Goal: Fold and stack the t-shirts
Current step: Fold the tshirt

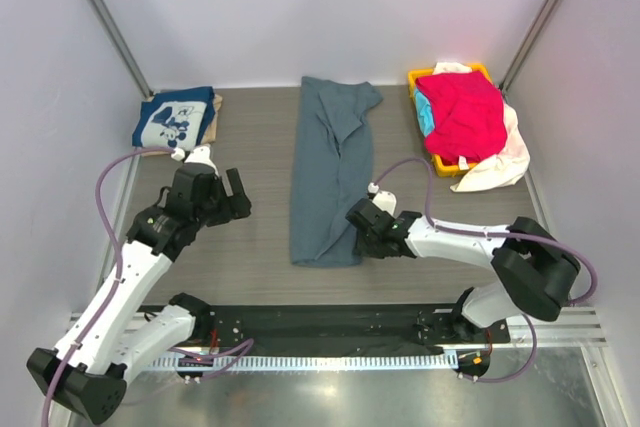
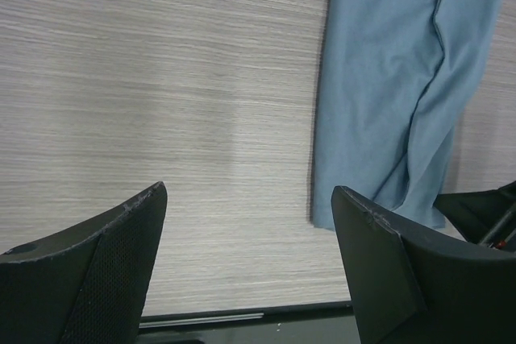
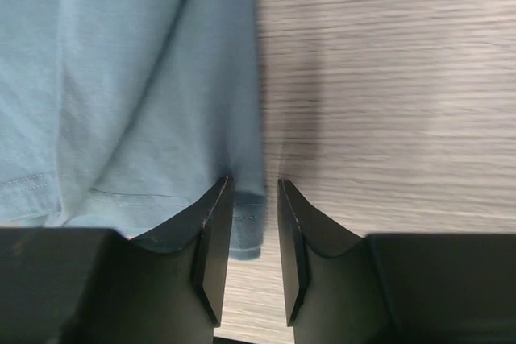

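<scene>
Two t-shirts are judged finished. A folded navy t-shirt with white cartoon print [image 1: 172, 119] is laid on a tan t-shirt [image 1: 215, 107] at the far left corner of the table [image 1: 250, 147]. The slate blue-grey t-shirt [image 1: 330, 172] is spread mid-table as a long narrow strip running from far to near, its sides folded in. A red t-shirt [image 1: 462, 115], a turquoise t-shirt [image 1: 423, 112] and a cream t-shirt [image 1: 505, 152] are heaped in and over the yellow basket [image 1: 478, 71] at the far right.

The step in hand is judged to be the crosswise fold of the blue-grey strip. The right gripper [image 3: 251, 187] is set low at the near right corner of its hem. Its fingers [image 3: 211, 231] are parted by a narrow gap, with the corner of the cloth lying flat just under and between them. Nothing is seen to be pinched. The left gripper [image 2: 248, 192] is held over bare table to the left of the strip. Its fingers [image 2: 105, 267] are spread wide and nothing is held.

For the next move, the right fingers would need to be closed on all layers at the corner. The left gripper would need to be brought across to the near left corner. The hem could then be lifted evenly and carried toward the collar. A one-sided lift is judged likely to skew the fold.
</scene>
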Tool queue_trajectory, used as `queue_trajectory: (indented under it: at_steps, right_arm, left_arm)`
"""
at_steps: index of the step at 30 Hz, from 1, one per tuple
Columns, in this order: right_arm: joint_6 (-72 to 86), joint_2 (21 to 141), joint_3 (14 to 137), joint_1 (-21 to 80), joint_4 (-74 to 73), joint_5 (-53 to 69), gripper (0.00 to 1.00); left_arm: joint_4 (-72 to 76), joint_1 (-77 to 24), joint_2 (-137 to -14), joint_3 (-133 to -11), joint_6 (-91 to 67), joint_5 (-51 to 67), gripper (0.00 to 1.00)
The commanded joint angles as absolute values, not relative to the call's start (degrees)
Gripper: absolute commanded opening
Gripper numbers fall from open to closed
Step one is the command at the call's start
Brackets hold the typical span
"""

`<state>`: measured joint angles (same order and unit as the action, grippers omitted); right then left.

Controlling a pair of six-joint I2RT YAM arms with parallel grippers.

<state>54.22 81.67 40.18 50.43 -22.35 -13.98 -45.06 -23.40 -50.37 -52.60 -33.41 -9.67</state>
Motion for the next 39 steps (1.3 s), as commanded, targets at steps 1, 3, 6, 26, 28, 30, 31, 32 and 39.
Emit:
queue_trajectory:
  at_steps: [1, 3, 6, 26, 28, 30, 31, 32, 39]
  right_arm:
    - [55.19, 84.19, 42.71, 51.77, -20.48, -15.64, 0.34]
    - [55.2, 85.25, 42.89, 51.94, -20.39, -15.73, 0.26]
    - [55.2, 85.26, 42.8, 52.03, -20.48, -16.08, 0.01]
    - [80.33, 59.68, 27.51, 68.02, -41.56, -20.65, 0.75]
    - [80.07, 58.89, 30.56, 68.03, -45.85, -24.23, 0.82]
    - [78.93, 58.54, 32.69, 68.12, -47.54, -26.88, 0.86]
    - [78.49, 58.62, 34.26, 68.12, -47.9, -28.63, 0.87]
    - [78.05, 58.62, 34.89, 68.12, -47.99, -29.61, 0.88]
    - [71.99, 62.93, 36.74, 65.75, -40.63, -30.51, 0.86]
  left_arm:
    - [-46.5, -23.47, -47.91, -53.88, -31.03, -11.25, 0.84]
    - [-45.97, -23.47, -47.72, -53.7, -30.85, -11.16, 0.85]
    - [-46.23, -23.38, -48.43, -54.05, -30.59, -11.08, 0.85]
    - [-45.97, -23.47, -50.01, -53.96, -30.5, -9.85, 0.85]
    - [-46.05, -23.38, -50.71, -53.96, -30.67, -9.32, 0.85]
    - [-46.05, -23.38, -51.06, -53.7, -31.2, -8.01, 0.84]
    - [-45.79, -23.38, -51.06, -53.35, -31.9, -7.39, 0.84]
    - [-45.18, -23.55, -51.24, -53.0, -32.25, -6.51, 0.84]
    - [-38.51, -30.67, -52.73, -44.67, -41.56, -0.36, 0.84]
